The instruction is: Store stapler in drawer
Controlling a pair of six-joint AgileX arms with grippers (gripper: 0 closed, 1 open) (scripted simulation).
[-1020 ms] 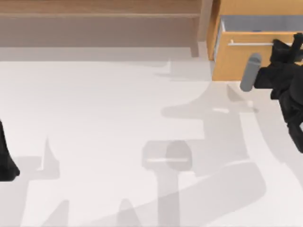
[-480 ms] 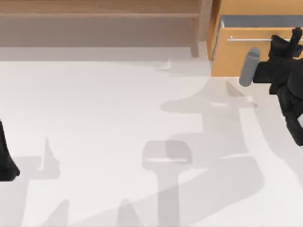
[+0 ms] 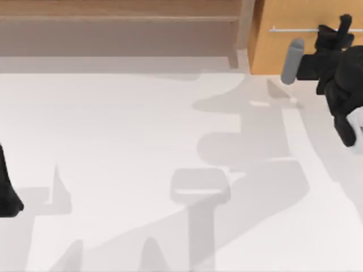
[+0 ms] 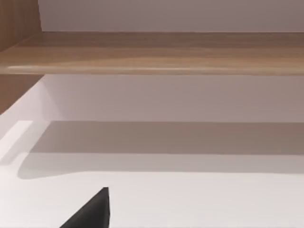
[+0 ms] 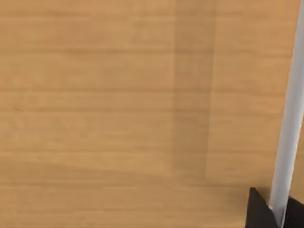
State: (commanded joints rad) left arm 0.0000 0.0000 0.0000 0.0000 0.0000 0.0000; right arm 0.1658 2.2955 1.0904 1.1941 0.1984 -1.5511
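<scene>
Our right gripper (image 3: pixel 340 31) sits at the silver bar handle (image 5: pixel 287 118) of the drawer (image 3: pixel 283 51). Its two dark fingertips stand narrow on either side of the bar, closed around it. In the right wrist view the orange-brown wooden front lies flat and close behind the bar.

From the top view we judge the front to be pushed in, or nearly so, against its cabinet, so the step in hand is closing the drawer. We cannot tell where the stapler lies; we suppose it is inside, behind the front that our gripper faces.

To finish well, we should press straight along the drawer's line of travel and keep the wrist square to the front, so the bar does not twist in the fingers. We should stop as soon as the front seats and not lean on the cabinet. Then we should spread the fingers fully before drawing back, so that the bar does not catch and drag the drawer out again. The bar is thin and smooth, so it could slip under a skewed push.

Beside the gripper, toward our left arm, the brown shelf unit (image 3: pixel 119 17) runs along the back edge of the pale table (image 3: pixel 113 141). The table carries the soft shadows of both arms. Far across from the working gripper, our left gripper (image 3: pixel 7 192) is parked low at the table's left edge, facing the shelf. We cannot tell whether it is wide or narrow.
</scene>
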